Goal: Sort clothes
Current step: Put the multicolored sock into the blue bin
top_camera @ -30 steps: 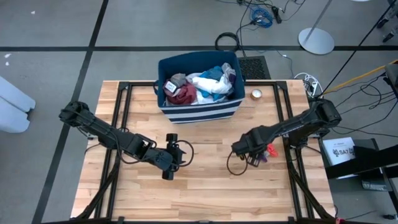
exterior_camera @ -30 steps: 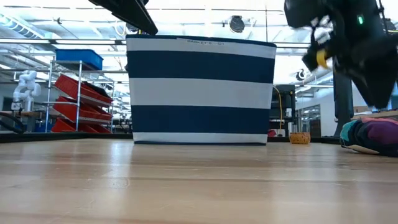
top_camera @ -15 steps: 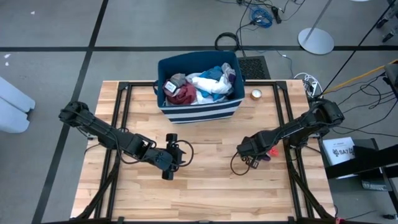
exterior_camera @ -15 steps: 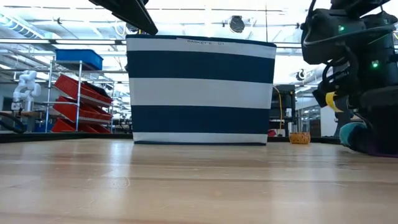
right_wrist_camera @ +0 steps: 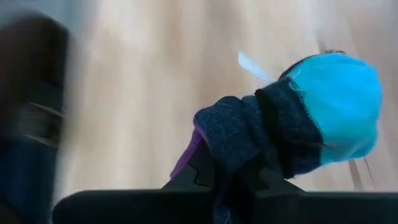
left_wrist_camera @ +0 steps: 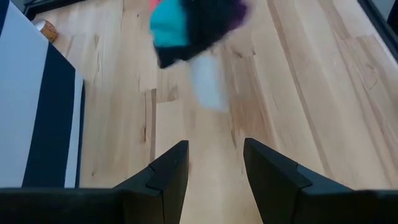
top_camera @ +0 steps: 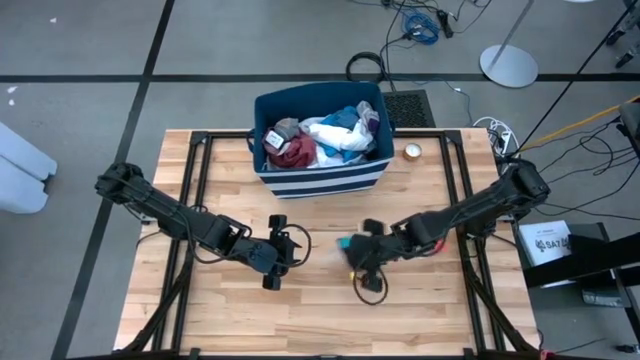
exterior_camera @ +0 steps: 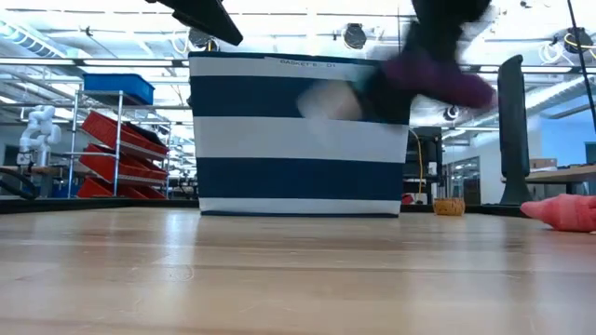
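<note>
A dark blue sock with a teal end and a purple part [right_wrist_camera: 292, 118] hangs in the air over the table's middle, blurred in the low view [exterior_camera: 424, 74]. My right gripper [top_camera: 360, 255] is shut on it. My left gripper [top_camera: 278, 250] stands open a little to its left and points at the sock [left_wrist_camera: 193, 22]; nothing is between its fingers [left_wrist_camera: 214, 168]. A red piece [exterior_camera: 563, 212] lies flat on the table at the right. More clothes [top_camera: 320, 135] fill the striped navy bin [top_camera: 320, 182]. My right gripper pinches the sock's dark blue middle part [right_wrist_camera: 233, 146] between its two fingers. It comes slanting down from the table's right side. The teal end [right_wrist_camera: 339, 99] sticks out past the fingers. The sock is lifted clear of the table.
The navy bin with white stripes [exterior_camera: 298, 130] stands at the table's far middle. A small round tin [top_camera: 412, 152] sits to the right of it. Bare wood [top_camera: 320, 310] stretches along the near edge.
My right gripper has dipped onto the sock at the table's right, taken hold of it, and swung it up and toward the table's left, nearer my left gripper, turning as it went. The sock is now lifted clear. The red piece has stayed where it was.
</note>
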